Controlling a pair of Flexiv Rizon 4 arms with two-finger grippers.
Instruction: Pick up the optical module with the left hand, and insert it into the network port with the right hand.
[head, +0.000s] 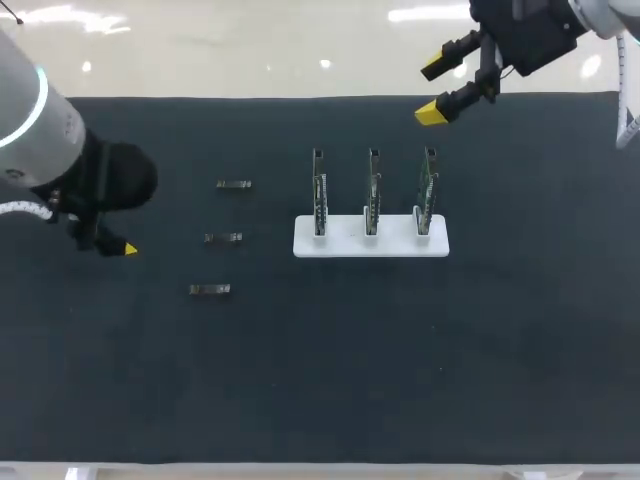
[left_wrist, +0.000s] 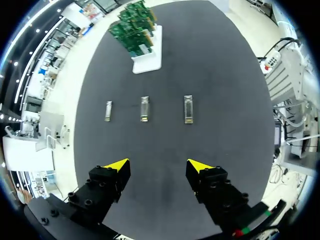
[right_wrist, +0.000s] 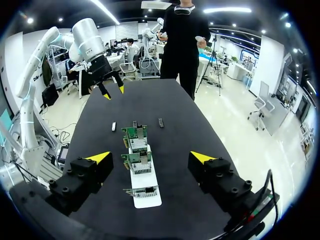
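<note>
1. Metal, slim and rectangular: three optical modules (head: 223, 238) lie in a row on your dark matte surface (head: 400, 350), ahead of the left gripper (left_wrist: 159, 166), whose fingers are spread wide.
2. Green circuit boards (head: 372, 190) stand upright in a white base (head: 340, 243), ahead of your right gripper (right_wrist: 151, 156), whose fingers are wide and hold nothing.

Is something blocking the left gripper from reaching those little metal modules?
No, nothing visible is. The open left gripper faces three optical modules lying in a row, with only bare black table between them.
</note>
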